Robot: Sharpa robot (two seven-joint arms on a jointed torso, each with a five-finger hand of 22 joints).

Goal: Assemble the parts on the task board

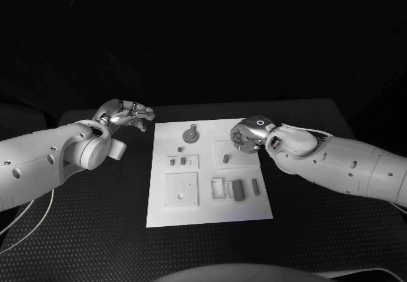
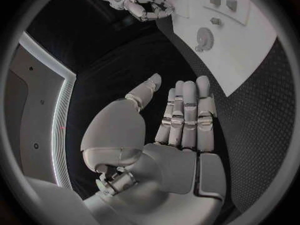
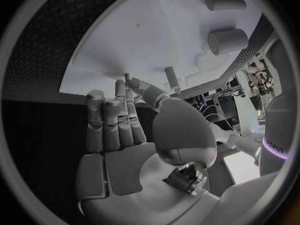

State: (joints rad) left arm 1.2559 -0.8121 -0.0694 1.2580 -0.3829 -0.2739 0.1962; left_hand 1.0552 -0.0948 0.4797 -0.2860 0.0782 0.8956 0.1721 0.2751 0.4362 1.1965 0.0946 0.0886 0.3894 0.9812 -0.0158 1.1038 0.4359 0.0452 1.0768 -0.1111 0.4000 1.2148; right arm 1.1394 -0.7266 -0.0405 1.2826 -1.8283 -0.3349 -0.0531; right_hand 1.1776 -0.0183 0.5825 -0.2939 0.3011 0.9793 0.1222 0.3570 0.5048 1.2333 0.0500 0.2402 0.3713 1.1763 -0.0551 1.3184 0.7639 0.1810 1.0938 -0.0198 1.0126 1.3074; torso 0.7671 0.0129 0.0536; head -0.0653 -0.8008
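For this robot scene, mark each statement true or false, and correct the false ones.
1. The left robot hand holds a part. False: its fingers are apart and it holds nothing.
2. The task board lies on the table between the two arms. True.
3. The right robot hand is over the board's far right area. True.
4. The round gear-like part is in the left robot hand. False: it lies on the board near its far edge.
5. The task board is black. False: it is white, on a black table.
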